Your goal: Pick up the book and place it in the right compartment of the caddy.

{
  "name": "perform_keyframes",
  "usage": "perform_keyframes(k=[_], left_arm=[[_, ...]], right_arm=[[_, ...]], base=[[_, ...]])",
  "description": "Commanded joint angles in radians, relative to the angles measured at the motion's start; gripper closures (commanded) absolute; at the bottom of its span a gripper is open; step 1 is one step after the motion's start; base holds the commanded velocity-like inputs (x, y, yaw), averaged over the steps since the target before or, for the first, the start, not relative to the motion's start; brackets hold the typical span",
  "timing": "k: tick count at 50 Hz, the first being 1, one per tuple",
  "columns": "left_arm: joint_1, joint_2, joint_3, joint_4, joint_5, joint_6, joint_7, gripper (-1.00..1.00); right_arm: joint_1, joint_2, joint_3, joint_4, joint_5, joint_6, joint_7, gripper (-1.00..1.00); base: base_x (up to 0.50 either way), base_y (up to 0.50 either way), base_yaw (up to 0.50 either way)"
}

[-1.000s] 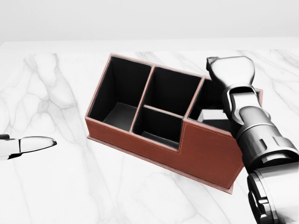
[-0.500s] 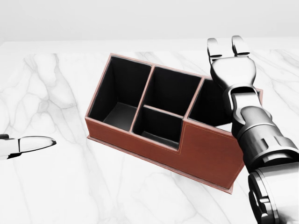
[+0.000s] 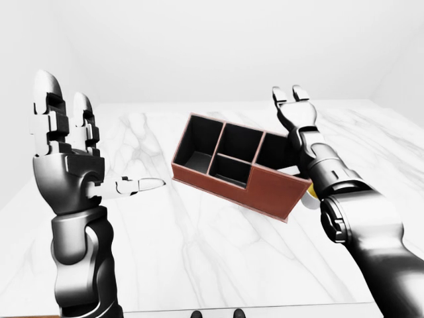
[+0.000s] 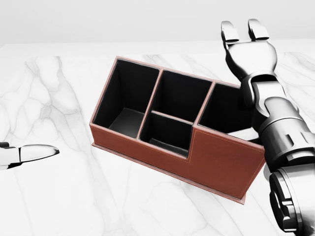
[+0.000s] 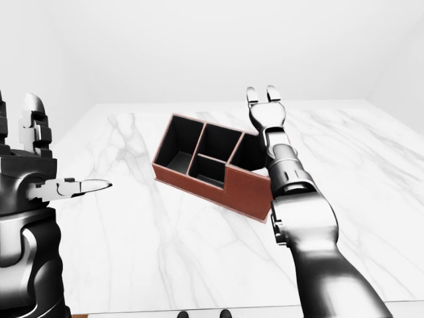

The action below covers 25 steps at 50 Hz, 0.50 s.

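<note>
A white marble counter (image 4: 64, 196) with grey veining is seen filling most of the head view, bounded at the top by a plain pale wall (image 3: 199, 46); in the eye views the room is shown as bare, light-grey walls around the slab. A reddish-brown caddy (image 4: 216, 164) with black-lined compartments is set at a slant across the middle of the head view. The right hand (image 4: 247, 46) is held above the caddy's upper right end, its fingers (image 4: 229, 30) spread and empty. The left hand (image 3: 66, 156) is raised at the left of the left-eye view, fingers extended and apart, nothing held. The book cannot be made out clearly; the right compartment's floor is hidden by the forearm. A small yellow object (image 3: 310, 190) is glimpsed just beside the caddy's right end in the left-eye view.
</note>
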<state>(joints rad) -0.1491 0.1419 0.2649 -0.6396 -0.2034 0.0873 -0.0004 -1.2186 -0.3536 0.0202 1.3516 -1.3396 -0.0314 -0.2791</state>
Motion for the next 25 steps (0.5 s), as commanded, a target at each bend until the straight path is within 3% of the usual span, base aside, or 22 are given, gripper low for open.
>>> perform_keyframes(k=[1, 13, 18, 23, 25], left_arm=[[0.001, 0.000, 0.000, -0.008, -0.003, 0.000, -0.004, -1.00], [0.001, 0.000, 0.001, -0.017, -0.005, 0.000, -0.008, -1.00], [0.000, -0.001, 0.002, -0.017, -0.006, 0.000, -0.006, -1.00], [-0.001, 0.000, 0.002, -0.017, -0.007, 0.000, -0.005, -1.00], [-0.001, 0.001, 0.002, -0.017, -0.007, 0.000, -0.005, -1.00]], right_arm=[[-0.046, -0.047, 0.001, -0.044, 0.060, -0.056, 0.033, -1.00], [0.018, -0.104, -0.034, -0.224, 0.187, -0.056, 0.123, -1.00], [0.182, -0.113, -0.089, -0.567, 0.296, -0.056, 0.285, -1.00], [0.431, -0.099, -0.178, -1.075, 0.437, -0.056, 0.498, -1.00], [0.463, -0.100, -0.183, -1.137, 0.455, -0.056, 0.518, -1.00]], base=[[0.00, 0.00, 0.00], [0.00, 0.00, 0.00], [0.00, 0.00, 0.00], [0.00, 0.00, 0.00], [0.00, 0.00, 0.00]])
